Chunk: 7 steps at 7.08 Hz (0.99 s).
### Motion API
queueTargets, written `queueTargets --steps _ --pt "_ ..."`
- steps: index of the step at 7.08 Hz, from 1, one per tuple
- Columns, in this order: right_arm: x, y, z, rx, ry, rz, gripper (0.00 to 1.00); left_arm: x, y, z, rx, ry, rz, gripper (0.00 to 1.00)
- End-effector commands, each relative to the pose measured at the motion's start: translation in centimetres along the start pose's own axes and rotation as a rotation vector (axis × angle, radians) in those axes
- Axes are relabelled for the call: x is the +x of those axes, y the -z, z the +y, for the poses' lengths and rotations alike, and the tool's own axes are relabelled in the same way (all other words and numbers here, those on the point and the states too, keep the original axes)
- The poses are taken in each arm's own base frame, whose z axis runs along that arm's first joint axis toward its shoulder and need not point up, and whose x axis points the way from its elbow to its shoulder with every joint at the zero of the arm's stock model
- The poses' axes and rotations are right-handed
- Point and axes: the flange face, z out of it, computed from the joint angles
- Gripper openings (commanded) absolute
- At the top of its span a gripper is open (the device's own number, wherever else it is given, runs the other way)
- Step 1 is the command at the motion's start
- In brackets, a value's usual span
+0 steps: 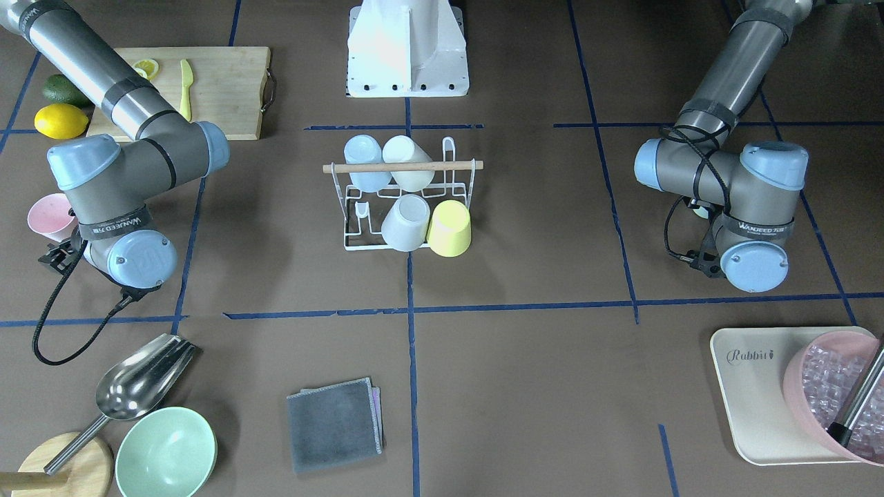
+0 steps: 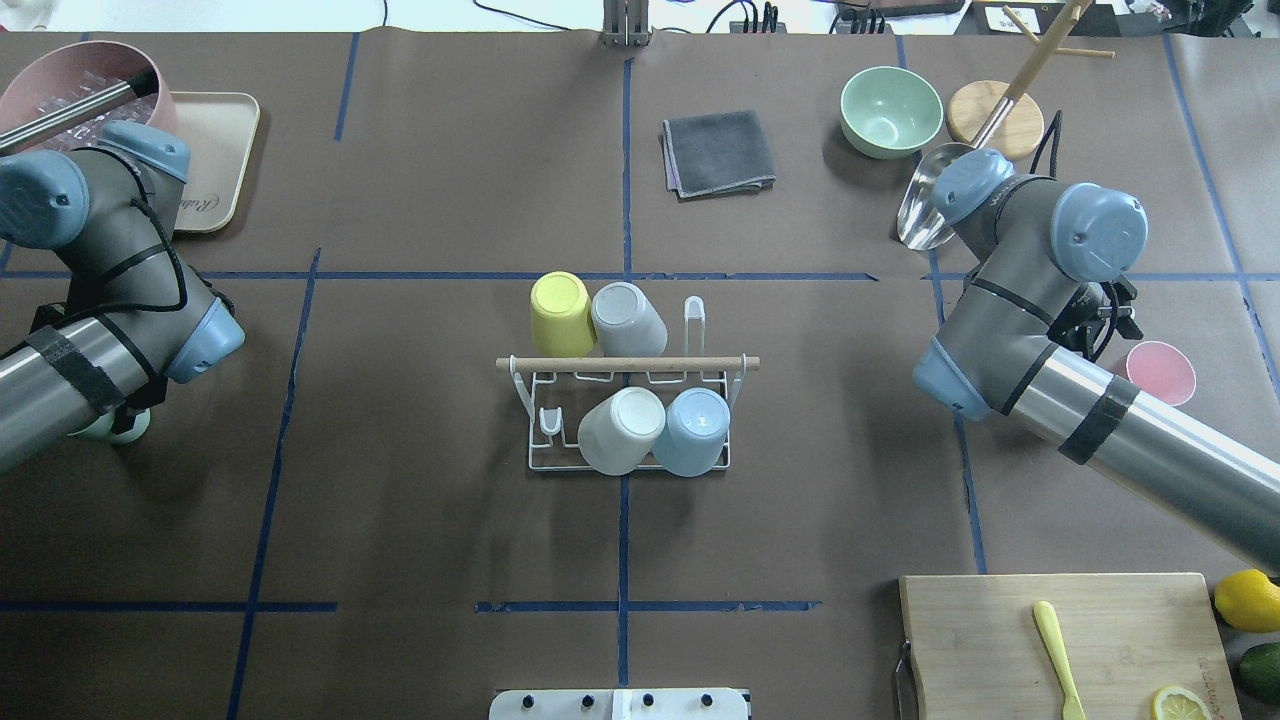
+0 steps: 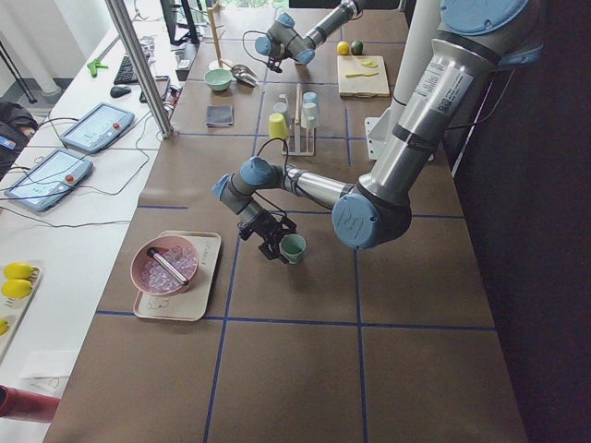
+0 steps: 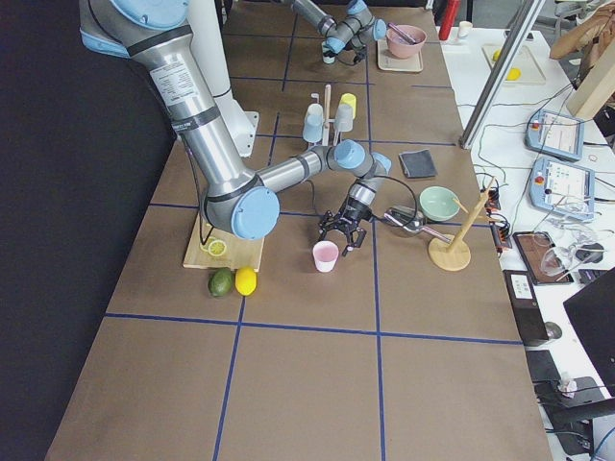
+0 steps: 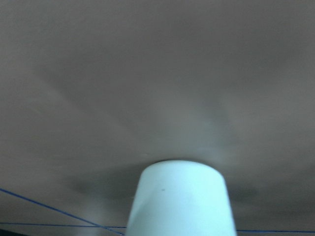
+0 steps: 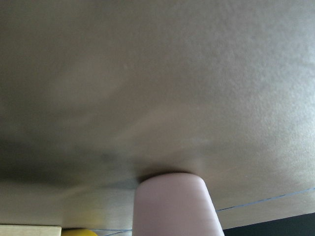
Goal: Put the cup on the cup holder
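The white wire cup holder (image 2: 625,364) with a wooden rod stands mid-table, also in the front view (image 1: 402,166). It holds yellow (image 2: 560,312), grey (image 2: 628,318), white (image 2: 621,430) and blue (image 2: 692,431) cups upside down. A mint-green cup (image 3: 294,247) stands by my left gripper (image 3: 272,247) and fills the bottom of the left wrist view (image 5: 179,201). A pink cup (image 2: 1160,372) stands upright by my right gripper (image 4: 341,238), low in the right wrist view (image 6: 174,206). No fingers show in the wrist views; both grippers are open.
A cutting board (image 2: 1000,640) with a yellow knife, lemon slice, lemon and avocado lies near right. A green bowl (image 2: 890,110), metal scoop (image 2: 925,205), wooden stand and grey cloth (image 2: 718,152) lie far. A tray (image 2: 215,150) with a pink ice bowl sits far left.
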Motion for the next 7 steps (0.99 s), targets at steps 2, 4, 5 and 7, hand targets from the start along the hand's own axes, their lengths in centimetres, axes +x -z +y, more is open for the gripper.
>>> queueTargets --steps 2,4,5,7 --pt "0.4 -1.0 -0.6 -0.066 -0.006 0.019 1.00 -0.2 -0.5 0.0 -0.005 0.001 0.001 1.00" --pt "0.7 -1.8 -0.7 -0.102 -0.003 0.033 1.00 -0.2 -0.3 0.0 0.001 -0.039 0.005 0.34" --pt "0.5 -2.0 -0.9 -0.115 0.030 0.047 1.00 -0.6 -0.1 0.2 0.003 -0.032 0.009 0.08" --pt "0.8 -2.5 -0.9 -0.138 0.077 0.059 1.00 -1.9 1.6 1.3 0.043 -0.021 0.020 0.05"
